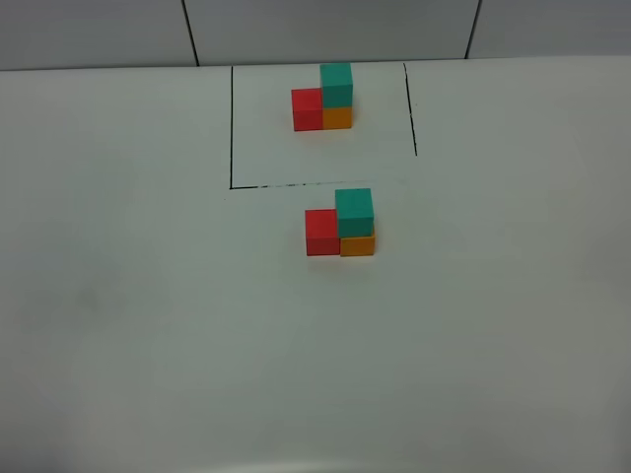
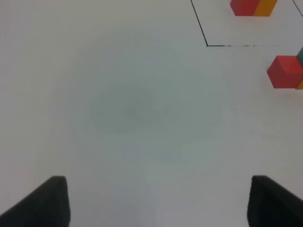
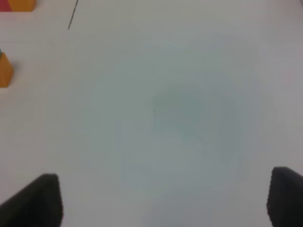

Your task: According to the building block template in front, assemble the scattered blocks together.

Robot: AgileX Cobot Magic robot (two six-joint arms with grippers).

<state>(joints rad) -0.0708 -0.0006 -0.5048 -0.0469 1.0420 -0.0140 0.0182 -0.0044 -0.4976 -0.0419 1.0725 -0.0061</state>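
1. Exterior high view shows the white table (image 1: 128,325), the biggest thing here, with a black-lined bay (image 1: 231,128) marked at its far side; neither of my arms shows in this view.
2. Inside that bay sits the building block template (image 1: 325,99): red beside orange, teal on top of the orange.
3. Just outside the bay line stands my own assembly, touching throughout: the red cube (image 1: 321,233) beside the orange cube (image 1: 358,243), the teal cube (image 1: 354,211) stacked on the orange. It matches the template, so I judge the building done.
4. My left gripper (image 2: 158,201) hangs over bare table with its fingers spread wide and nothing between them; the red cube lies well off to one side.
5. My right gripper (image 3: 163,201) is likewise wide and empty, the orange cube only at the edge of its view.
6. To finish well, I should keep both hands clear of the stack; the teal cube seems to overhang the orange slightly, so a brush could topple it.
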